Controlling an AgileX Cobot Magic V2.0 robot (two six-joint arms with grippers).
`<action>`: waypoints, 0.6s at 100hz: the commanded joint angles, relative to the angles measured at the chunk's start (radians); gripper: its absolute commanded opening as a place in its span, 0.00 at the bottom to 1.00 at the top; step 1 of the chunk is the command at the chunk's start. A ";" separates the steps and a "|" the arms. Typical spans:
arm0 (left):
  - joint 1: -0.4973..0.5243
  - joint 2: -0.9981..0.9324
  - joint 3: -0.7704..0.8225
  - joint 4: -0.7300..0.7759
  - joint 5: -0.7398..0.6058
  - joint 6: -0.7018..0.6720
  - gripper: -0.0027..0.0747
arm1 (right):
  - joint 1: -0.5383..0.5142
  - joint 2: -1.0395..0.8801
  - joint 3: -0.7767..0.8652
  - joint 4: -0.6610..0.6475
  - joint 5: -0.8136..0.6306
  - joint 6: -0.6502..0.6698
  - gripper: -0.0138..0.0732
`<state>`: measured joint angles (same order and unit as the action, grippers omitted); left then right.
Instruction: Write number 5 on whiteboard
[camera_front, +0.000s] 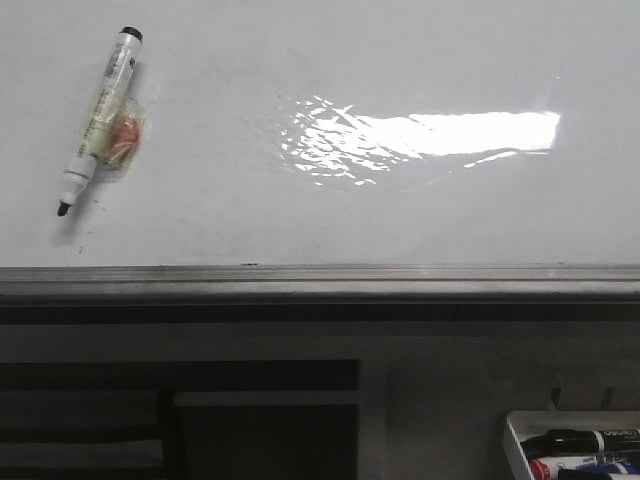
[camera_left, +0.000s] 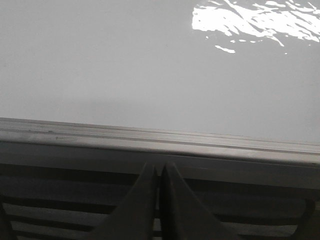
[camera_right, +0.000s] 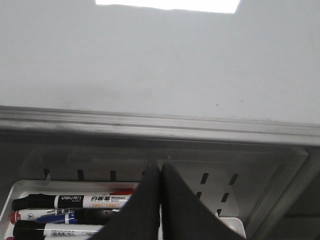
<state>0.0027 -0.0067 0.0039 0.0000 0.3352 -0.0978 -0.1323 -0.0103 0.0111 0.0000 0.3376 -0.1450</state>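
While no 5 shows yet on whiteboard (camera_front: 330, 210), must fetch uncapped marker (camera_front: 98, 120) lying at board's far left. Best taken mid-barrel, tip kept clear. Left gripper (camera_left: 159, 172) and right gripper (camera_right: 160, 170) both pressed together, empty, below ledge (camera_front: 320, 282).
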 joint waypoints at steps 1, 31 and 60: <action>0.002 -0.028 0.017 0.000 -0.064 -0.002 0.01 | 0.002 -0.019 0.027 -0.010 -0.019 -0.003 0.10; 0.002 -0.028 0.017 -0.010 -0.077 -0.002 0.01 | 0.002 -0.019 0.027 -0.010 -0.019 -0.003 0.10; 0.002 -0.028 0.017 -0.015 -0.122 -0.002 0.01 | 0.002 -0.019 0.027 -0.010 -0.019 -0.003 0.10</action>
<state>0.0027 -0.0067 0.0039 -0.0064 0.3144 -0.0978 -0.1323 -0.0103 0.0111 0.0000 0.3376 -0.1450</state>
